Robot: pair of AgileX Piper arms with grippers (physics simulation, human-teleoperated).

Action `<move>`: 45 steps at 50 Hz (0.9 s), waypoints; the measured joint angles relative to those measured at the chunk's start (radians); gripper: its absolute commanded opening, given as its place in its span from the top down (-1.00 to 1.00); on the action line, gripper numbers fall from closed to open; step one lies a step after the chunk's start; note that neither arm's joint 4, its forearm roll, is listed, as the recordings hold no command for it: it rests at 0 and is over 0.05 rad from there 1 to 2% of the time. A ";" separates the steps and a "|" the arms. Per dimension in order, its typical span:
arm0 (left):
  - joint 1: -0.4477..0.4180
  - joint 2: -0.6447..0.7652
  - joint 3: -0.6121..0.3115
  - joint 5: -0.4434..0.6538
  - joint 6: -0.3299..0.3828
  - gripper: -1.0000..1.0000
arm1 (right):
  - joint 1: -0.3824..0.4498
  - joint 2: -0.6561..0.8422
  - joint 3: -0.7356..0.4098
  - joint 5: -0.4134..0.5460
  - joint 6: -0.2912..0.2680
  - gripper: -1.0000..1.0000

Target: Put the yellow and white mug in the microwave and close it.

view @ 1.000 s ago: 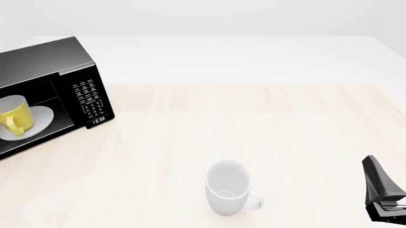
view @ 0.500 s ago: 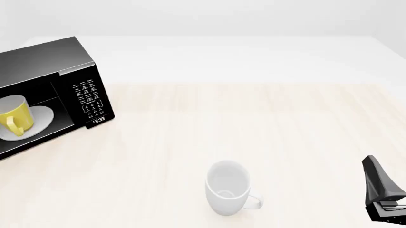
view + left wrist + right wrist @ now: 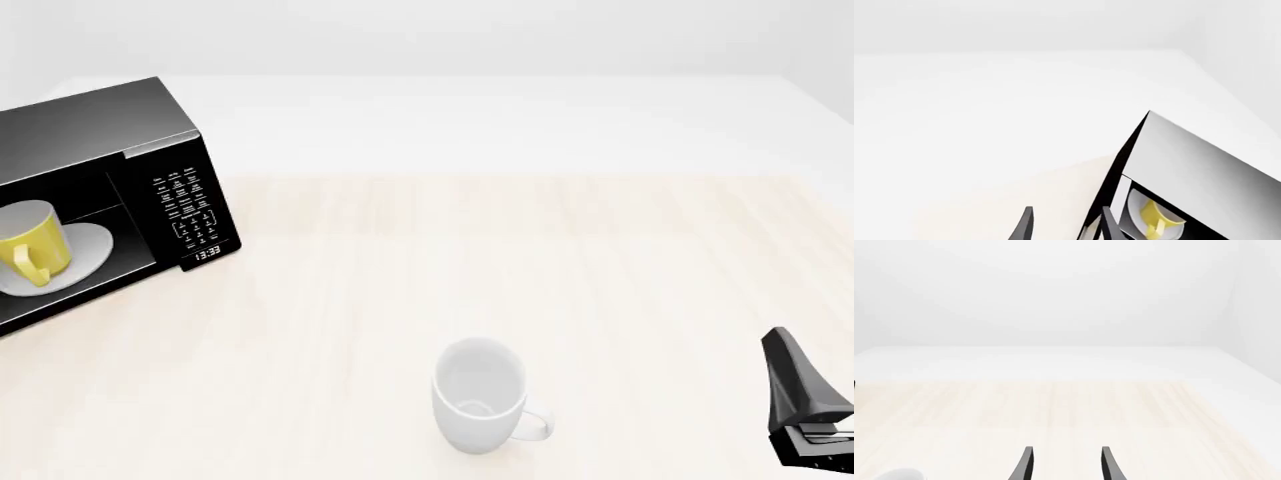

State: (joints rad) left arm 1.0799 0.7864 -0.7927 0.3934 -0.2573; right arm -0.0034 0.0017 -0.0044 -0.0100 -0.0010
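Observation:
The yellow and white mug (image 3: 32, 243) stands upright on the white turntable plate (image 3: 91, 246) inside the black microwave (image 3: 94, 125) at the table's far left. The opening looks uncovered, and the door itself is out of the front view. The left wrist view shows the mug (image 3: 1153, 216) inside the microwave (image 3: 1201, 160). My left gripper (image 3: 1067, 227) is open and empty, off to the microwave's side. My right gripper (image 3: 1066, 465) is open and empty over bare table. A black part of the right arm (image 3: 805, 405) shows at the front right edge.
A larger all-white mug (image 3: 481, 395) stands upright near the front middle of the table, handle to the right. Its rim (image 3: 897, 474) just shows in the right wrist view. The light wooden tabletop (image 3: 561, 260) stretches between microwave and right arm.

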 measured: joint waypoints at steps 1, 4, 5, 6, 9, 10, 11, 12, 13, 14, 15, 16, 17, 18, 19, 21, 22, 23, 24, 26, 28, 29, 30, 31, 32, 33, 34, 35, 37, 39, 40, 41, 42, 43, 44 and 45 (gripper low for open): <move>0.003 0.004 0.000 -0.001 -0.002 -1.00 | 0.000 0.000 0.000 0.000 0.000 -1.00; 0.016 0.018 0.001 -0.004 -0.005 -1.00 | 0.000 0.000 0.000 0.000 0.000 -1.00; 0.020 0.022 0.001 -0.006 -0.006 -1.00 | 0.000 0.000 0.000 0.000 0.000 -1.00; 0.024 0.027 0.002 -0.007 -0.006 -1.00 | 0.000 0.000 0.000 0.000 0.000 -1.00; 0.036 0.041 0.005 -0.012 -0.007 -1.00 | 0.000 0.000 0.000 0.000 0.000 -1.00; 0.039 0.045 0.006 -0.014 -0.007 -1.00 | 0.000 0.000 0.000 0.000 0.000 -1.00; 0.043 0.050 0.008 -0.016 -0.006 -1.00 | 0.000 0.000 0.000 0.000 0.000 -1.00; 0.047 0.055 0.009 -0.018 -0.005 -1.00 | 0.000 0.000 0.000 0.000 0.000 -1.00; 0.051 0.060 0.011 -0.020 -0.004 -1.00 | 0.000 0.000 0.000 0.000 0.000 -1.00; 0.055 0.065 0.012 -0.022 -0.004 -1.00 | 0.000 0.000 0.000 0.000 0.000 -1.00; 0.059 0.070 0.013 -0.024 -0.003 -1.00 | 0.000 0.000 0.000 0.000 0.000 -1.00; 0.064 0.075 0.014 -0.026 -0.003 -1.00 | 0.000 0.000 0.000 0.000 0.000 -1.00; 0.068 0.080 0.014 -0.028 -0.002 -1.00 | 0.000 0.000 0.000 0.000 0.000 -1.00; 0.072 0.085 0.015 -0.030 -0.002 -1.00 | 0.000 0.000 0.000 0.000 0.000 -1.00; 0.077 0.090 0.016 -0.032 -0.001 -1.00 | 0.000 0.000 0.000 0.000 0.000 -1.00; 0.086 0.100 0.019 -0.036 0.001 -1.00 | 0.000 0.000 0.000 0.000 0.000 -1.00; 0.090 0.105 0.020 -0.038 0.002 -1.00 | 0.000 0.000 0.000 0.000 0.000 -1.00; 0.094 0.110 0.021 -0.040 0.003 -1.00 | 0.000 0.000 0.000 0.000 0.000 -1.00; 0.098 0.115 0.023 -0.042 0.004 -1.00 | 0.000 0.000 0.000 0.000 0.000 -1.00; 0.106 0.125 0.025 -0.046 0.006 -1.00 | 0.000 0.000 0.000 0.000 0.000 -1.00; 0.112 0.133 0.027 -0.050 0.008 -1.00 | 0.000 0.000 0.000 0.000 0.000 -1.00; 0.116 0.138 0.028 -0.052 0.009 -1.00 | 0.000 0.000 0.000 0.000 0.000 -1.00; 0.118 0.142 0.030 -0.054 0.011 -1.00 | 0.000 0.000 0.000 0.000 0.000 -1.00; 0.121 0.147 0.031 -0.055 0.011 -1.00 | 0.000 0.000 0.000 0.000 0.000 -1.00; 0.124 0.151 0.032 -0.057 0.012 -1.00 | 0.000 0.000 0.000 0.000 0.000 -1.00; 0.126 0.155 0.034 -0.060 0.013 -1.00 | 0.000 0.000 0.000 0.000 0.000 -1.00; 0.129 0.159 0.035 -0.062 0.014 -1.00 | 0.000 0.000 0.000 0.000 0.000 -1.00; 0.132 0.164 0.037 -0.064 0.016 -1.00 | 0.000 0.000 0.000 0.000 0.000 -1.00; 0.138 0.173 0.040 -0.069 0.019 -1.00 | 0.000 0.000 0.000 0.000 0.000 -1.00; 0.143 0.181 0.043 -0.073 0.022 -1.00 | 0.000 0.000 0.000 0.000 0.000 -1.00; 0.146 0.185 0.044 -0.075 0.023 -1.00 | 0.000 0.000 0.000 0.000 0.000 -1.00; 0.148 0.188 0.046 -0.076 0.025 -1.00 | 0.000 0.000 0.000 0.000 0.000 -1.00; 0.150 0.192 0.047 -0.078 0.026 -1.00 | 0.000 0.000 0.000 0.000 0.000 -1.00; 0.153 0.196 0.048 -0.080 0.027 -1.00 | 0.000 0.000 0.000 0.000 0.000 -1.00; 0.155 0.200 0.050 -0.082 0.029 -1.00 | 0.000 0.000 0.000 0.000 0.000 -1.00; 0.158 0.204 0.051 -0.084 0.030 -1.00 | 0.000 0.000 0.000 0.000 0.000 -1.00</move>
State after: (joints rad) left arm 1.2378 0.9901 -0.7412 0.3089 -0.2273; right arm -0.0034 0.0017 -0.0044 -0.0099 -0.0010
